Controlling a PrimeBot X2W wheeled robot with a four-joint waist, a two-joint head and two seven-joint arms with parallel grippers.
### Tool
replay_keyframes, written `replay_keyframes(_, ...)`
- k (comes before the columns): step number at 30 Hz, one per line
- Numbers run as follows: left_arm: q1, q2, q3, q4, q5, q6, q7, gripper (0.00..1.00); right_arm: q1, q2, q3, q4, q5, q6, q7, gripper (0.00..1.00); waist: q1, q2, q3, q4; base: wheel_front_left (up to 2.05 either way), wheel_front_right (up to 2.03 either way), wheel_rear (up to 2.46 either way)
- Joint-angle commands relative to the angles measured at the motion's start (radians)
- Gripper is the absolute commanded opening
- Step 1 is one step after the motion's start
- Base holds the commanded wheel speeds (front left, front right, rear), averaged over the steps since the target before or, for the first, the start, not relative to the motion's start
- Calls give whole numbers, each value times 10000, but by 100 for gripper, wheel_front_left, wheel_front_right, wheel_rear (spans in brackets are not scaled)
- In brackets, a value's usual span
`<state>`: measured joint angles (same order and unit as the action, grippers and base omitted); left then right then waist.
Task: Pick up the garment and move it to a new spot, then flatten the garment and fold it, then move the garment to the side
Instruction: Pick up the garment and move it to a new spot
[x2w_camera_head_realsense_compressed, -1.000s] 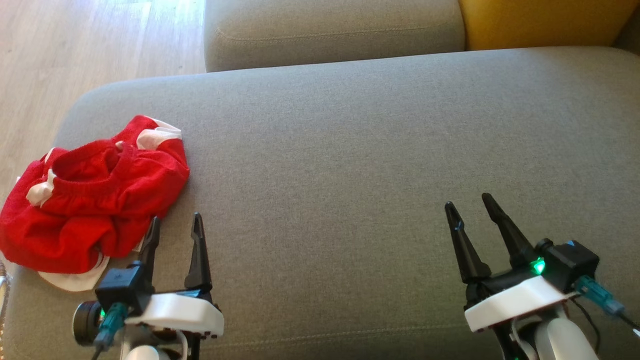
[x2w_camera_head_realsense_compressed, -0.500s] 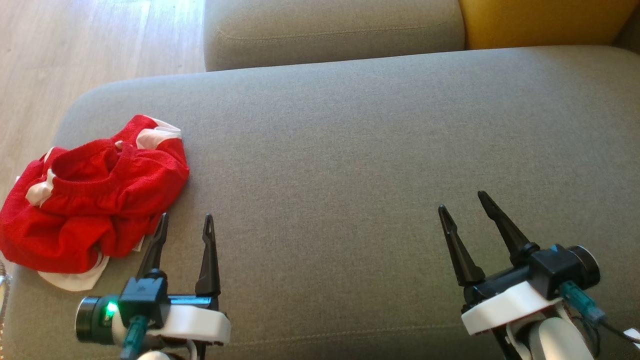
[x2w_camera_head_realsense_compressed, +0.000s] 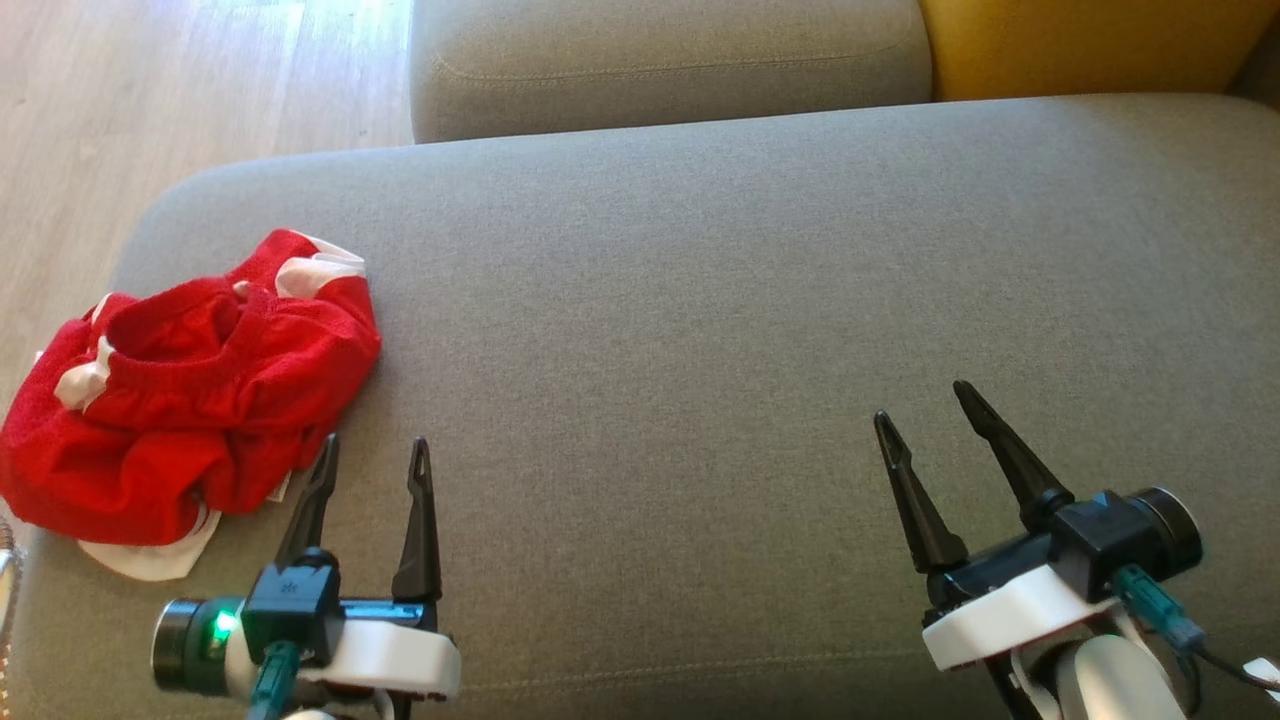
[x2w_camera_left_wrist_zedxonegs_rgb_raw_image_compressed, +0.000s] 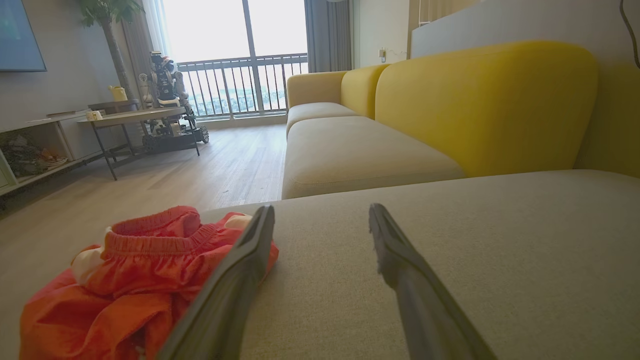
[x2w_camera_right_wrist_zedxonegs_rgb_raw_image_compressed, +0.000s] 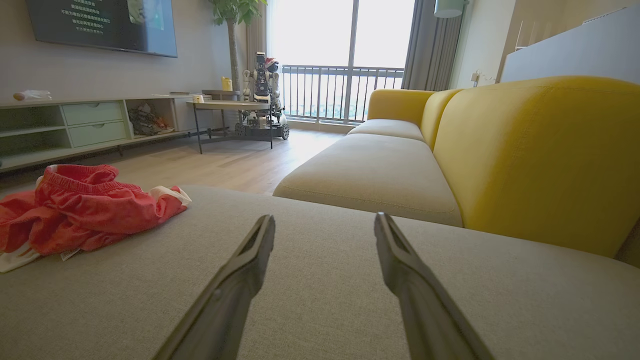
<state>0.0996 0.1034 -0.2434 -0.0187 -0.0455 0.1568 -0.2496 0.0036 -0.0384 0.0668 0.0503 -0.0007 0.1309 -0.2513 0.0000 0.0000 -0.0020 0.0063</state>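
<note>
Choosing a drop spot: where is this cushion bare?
The grey cushion is bare from the garment rightward to its far right end, including the middle between the left gripper and right gripper. Crowded: the left end, where the garment lies bunched.

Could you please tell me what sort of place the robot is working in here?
Most likely a home living room: a grey-and-yellow sofa, a wall-mounted television and a balcony door.

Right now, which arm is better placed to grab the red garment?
Left. The left gripper is open, tips right beside the crumpled red garment. The right gripper, also open, sits far across the grey cushion.
</note>
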Motion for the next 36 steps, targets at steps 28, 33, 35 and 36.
replay_keyframes(28,-273,-457,1120,0,43,62,-122,100,-348,-118,348,-531,-44,-2,-105,100,0,0,244,2321,0,0,0)
replay_keyframes(33,-255,-480,1186,-26,39,26,-122,100,-294,-118,333,-533,-103,-2,-105,100,0,0,309,2805,0,0,0)
replay_keyframes(35,-241,-487,1200,-41,48,2,-122,100,-280,-118,354,-518,-105,-2,-105,100,0,0,326,2970,0,0,0)
replay_keyframes(36,-230,-491,1194,-53,54,-10,-122,100,-270,-118,365,-513,-106,-2,-105,100,0,0,332,3049,0,0,0)
